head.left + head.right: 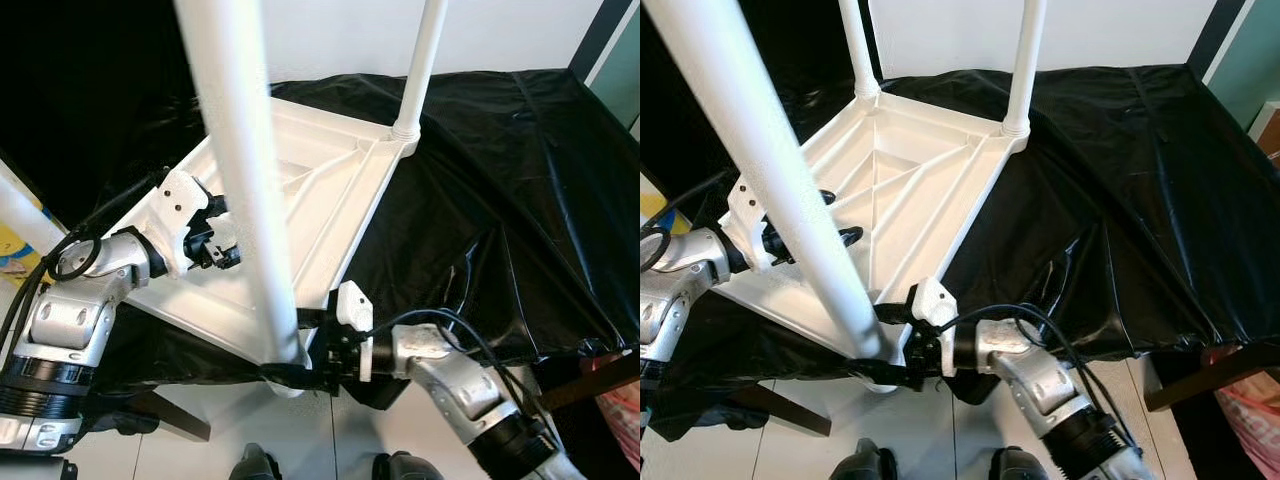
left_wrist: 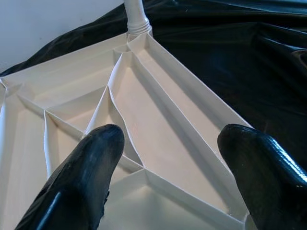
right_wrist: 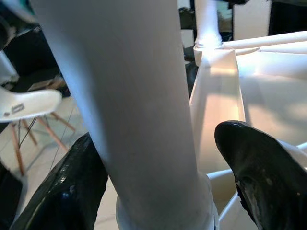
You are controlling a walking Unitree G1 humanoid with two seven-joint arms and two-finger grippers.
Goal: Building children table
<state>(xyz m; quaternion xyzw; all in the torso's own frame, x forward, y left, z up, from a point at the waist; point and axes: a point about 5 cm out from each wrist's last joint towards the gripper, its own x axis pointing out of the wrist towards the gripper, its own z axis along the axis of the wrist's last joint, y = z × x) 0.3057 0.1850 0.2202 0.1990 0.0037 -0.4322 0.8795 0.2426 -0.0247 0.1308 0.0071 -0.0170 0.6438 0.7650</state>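
Right gripper point(image 3: 153, 182) is straddling the near table leg point(image 3: 129, 96), fingers spread, while the open left gripper point(image 2: 168, 177) is hovering over the upturned tabletop point(image 2: 158, 143).

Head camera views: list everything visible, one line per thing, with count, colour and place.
Table top: one, white, upside down on the black cover, ribbed underside facing up.
Table legs: four, white, standing up from the table top's corners.
Black cover: one, glossy black, draped over the work surface.
Floor: white tiles, below the near edge.
Chair: one, white seat with wooden legs, on the floor in the right wrist view.
Left gripper: black jaws open over the table top's left side.
Right gripper: jaws straddling the near leg's base.
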